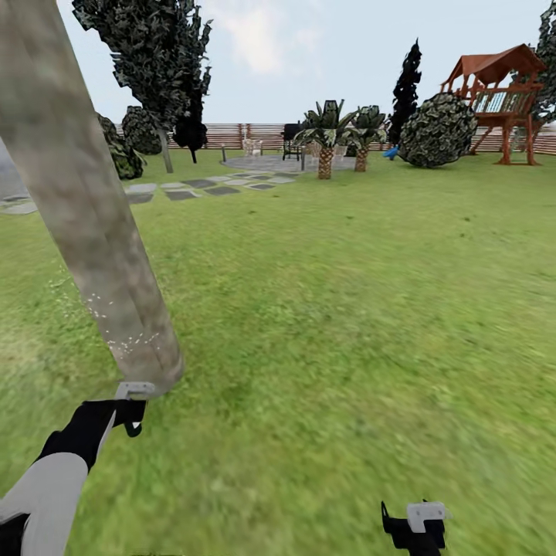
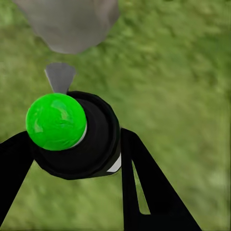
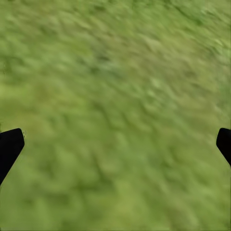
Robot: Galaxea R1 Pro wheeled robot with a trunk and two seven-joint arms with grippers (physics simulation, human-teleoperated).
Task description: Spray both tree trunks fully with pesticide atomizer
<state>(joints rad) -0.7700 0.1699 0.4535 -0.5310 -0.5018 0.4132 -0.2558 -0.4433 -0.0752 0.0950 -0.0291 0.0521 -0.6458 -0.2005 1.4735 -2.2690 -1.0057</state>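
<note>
Left tool [image 2: 72, 149] clamps cylindrical pesticide atomizer [image 2: 79, 137] beside mottled, perhaps speckled tree trunk [image 1: 85, 201].

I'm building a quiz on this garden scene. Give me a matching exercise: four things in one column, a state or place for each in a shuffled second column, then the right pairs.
Things:
1. left tool
2. right tool
3. trunk
4. atomizer cap

States or places:
A. bright green
B. open over bare grass
C. speckled with pale droplets low down
D. shut on the atomizer

Pairs: 1-D, 2-B, 3-C, 4-A
</note>
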